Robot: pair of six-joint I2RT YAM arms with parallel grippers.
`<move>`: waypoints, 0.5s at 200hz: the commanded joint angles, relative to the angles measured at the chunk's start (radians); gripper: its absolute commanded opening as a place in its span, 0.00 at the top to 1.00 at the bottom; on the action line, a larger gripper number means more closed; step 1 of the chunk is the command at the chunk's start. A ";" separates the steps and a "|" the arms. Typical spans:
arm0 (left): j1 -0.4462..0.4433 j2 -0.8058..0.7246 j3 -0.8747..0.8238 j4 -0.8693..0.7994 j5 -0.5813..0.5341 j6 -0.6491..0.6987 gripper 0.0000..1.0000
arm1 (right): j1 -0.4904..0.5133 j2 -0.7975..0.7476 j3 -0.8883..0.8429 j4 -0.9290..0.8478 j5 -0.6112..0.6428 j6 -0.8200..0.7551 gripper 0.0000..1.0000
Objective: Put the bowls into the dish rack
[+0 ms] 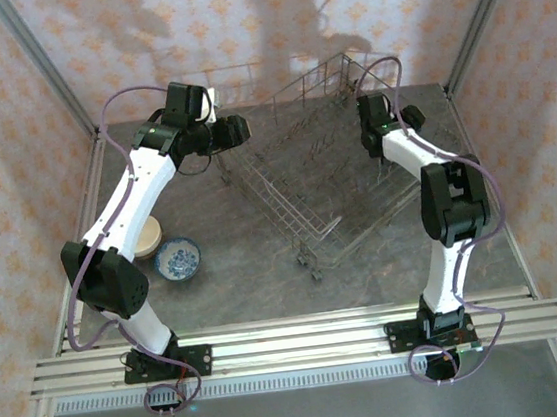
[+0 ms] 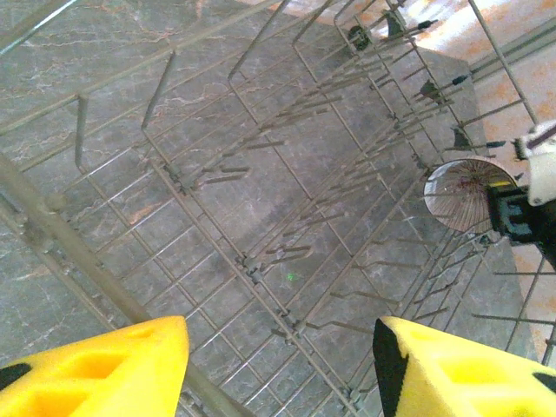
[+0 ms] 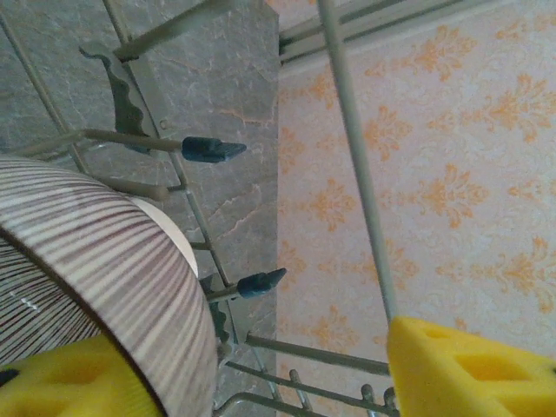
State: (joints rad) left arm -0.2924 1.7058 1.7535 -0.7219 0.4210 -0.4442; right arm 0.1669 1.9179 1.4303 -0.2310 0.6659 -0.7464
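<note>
The table [image 1: 236,274] is a flat surface with a grey stone pattern. Parallel aluminium rails [image 1: 303,338] run along its near edge. The walls [image 1: 237,22] enclose it on three sides, pale pink with a repeating orange floral motif. Metal posts [image 1: 41,64] stand at the far corners. Shadows fall on the rear wall.

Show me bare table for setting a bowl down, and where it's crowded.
Bare: table between the blue bowl and the near corner of the dish rack; the rack's middle tines. Crowded: the cream bowl by the left arm; the striped bowl beside the right pincer.
</note>
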 commanded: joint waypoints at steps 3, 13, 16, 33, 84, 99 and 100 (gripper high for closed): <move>0.005 -0.052 -0.003 -0.057 -0.057 -0.031 0.38 | 0.023 -0.105 -0.050 -0.032 -0.135 0.038 0.30; 0.004 -0.060 -0.005 -0.062 -0.066 -0.039 0.37 | 0.028 -0.122 -0.062 -0.031 -0.163 0.036 0.29; 0.004 -0.063 -0.006 -0.063 -0.067 -0.042 0.37 | 0.030 -0.128 -0.065 -0.033 -0.170 0.037 0.29; 0.005 -0.082 -0.010 -0.073 -0.079 -0.057 0.36 | 0.045 -0.158 -0.061 -0.045 -0.204 0.052 0.28; 0.049 -0.254 -0.088 -0.167 -0.174 -0.097 0.31 | 0.085 -0.240 0.144 -0.321 -0.352 0.211 0.27; 0.080 -0.339 -0.173 -0.200 -0.206 -0.165 0.29 | 0.094 -0.261 0.223 -0.427 -0.453 0.284 0.27; 0.082 -0.346 -0.180 -0.201 -0.209 -0.169 0.29 | 0.094 -0.263 0.227 -0.433 -0.461 0.286 0.27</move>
State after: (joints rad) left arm -0.2558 1.4921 1.6680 -0.8242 0.3042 -0.5312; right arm 0.2481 1.7401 1.5314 -0.4637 0.3634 -0.6079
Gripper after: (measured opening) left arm 0.698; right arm 0.726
